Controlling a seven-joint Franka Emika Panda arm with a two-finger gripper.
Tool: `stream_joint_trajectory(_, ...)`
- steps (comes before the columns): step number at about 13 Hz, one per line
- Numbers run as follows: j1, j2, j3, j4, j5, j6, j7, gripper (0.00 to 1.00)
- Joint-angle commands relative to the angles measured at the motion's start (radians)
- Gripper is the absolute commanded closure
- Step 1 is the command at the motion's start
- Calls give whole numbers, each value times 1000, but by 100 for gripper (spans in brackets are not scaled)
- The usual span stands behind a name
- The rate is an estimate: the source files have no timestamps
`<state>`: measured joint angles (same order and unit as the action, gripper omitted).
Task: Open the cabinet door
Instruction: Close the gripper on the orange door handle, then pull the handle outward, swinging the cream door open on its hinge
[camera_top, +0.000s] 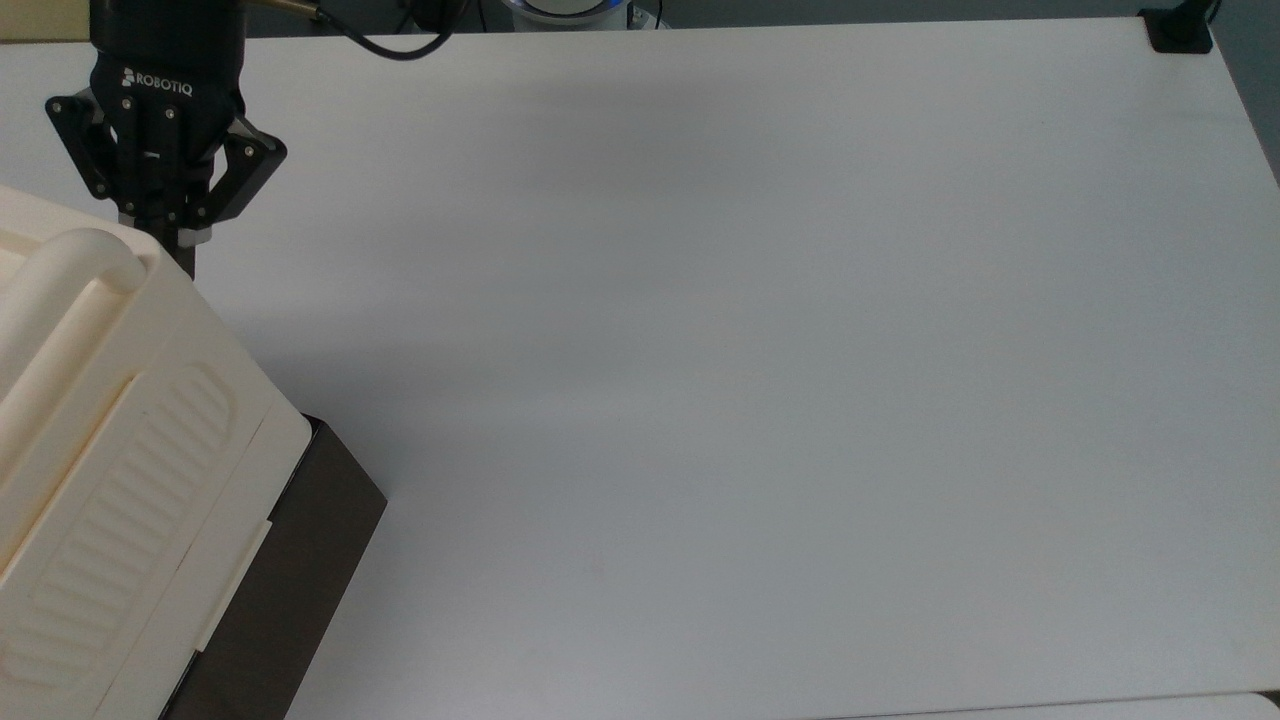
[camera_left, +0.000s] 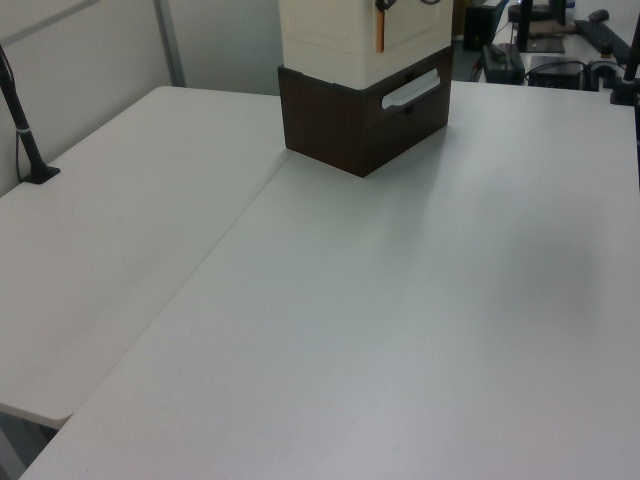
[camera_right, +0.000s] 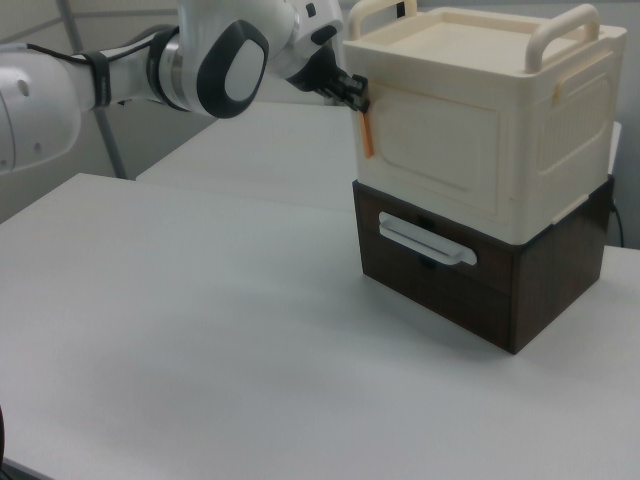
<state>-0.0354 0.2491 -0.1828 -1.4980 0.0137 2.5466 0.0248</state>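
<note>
A large cream plastic cabinet (camera_right: 480, 130) with thick rounded bar handles sits on a dark brown wooden drawer base (camera_right: 470, 270), at the far right of the white table (camera_right: 200, 330) in the right view and at the top view's left edge. Its door (camera_right: 430, 140) is a flat cream panel facing the camera in the right view, shut flush, with a small orange tab (camera_right: 367, 135) at its upper corner on the right view's left. The black two-finger gripper (camera_right: 356, 92) is at that corner, its jaws drawn together, apparently pinching the top of the tab. To do this step well, the arm should probably keep a firm pinch and pull outward along an arc around the opposite hinge edge, slowly, so the light box does not slide off its base.
</note>
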Motion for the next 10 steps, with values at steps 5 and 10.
stream_joint_trajectory(5,-23,-80,0,-21,-14,-334,-20,98)
stream_joint_trajectory(10,-101,-224,3,-114,-6,-477,-77,30)
